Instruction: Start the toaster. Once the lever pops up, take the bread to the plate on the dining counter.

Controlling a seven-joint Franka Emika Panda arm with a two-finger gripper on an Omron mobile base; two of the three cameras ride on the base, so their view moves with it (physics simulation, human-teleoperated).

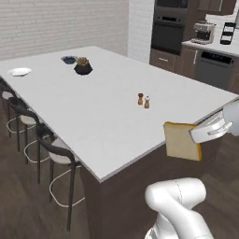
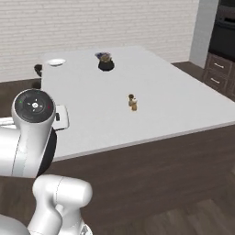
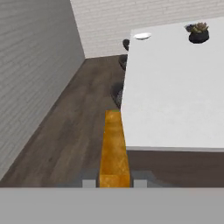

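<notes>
Toasting looks done: the pincer (image 1: 196, 136) pinches the bread (image 1: 181, 140) at the worktop's (image 1: 93, 112) near corner. Left: carrying it to the plate (image 1: 19, 72), far at ten o'clock.

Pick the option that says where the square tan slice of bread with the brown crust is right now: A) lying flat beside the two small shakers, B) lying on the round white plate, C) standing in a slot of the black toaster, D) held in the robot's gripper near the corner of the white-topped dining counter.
D: the bread hangs upright in the gripper at the dining counter's near corner, far from the plate.
</notes>
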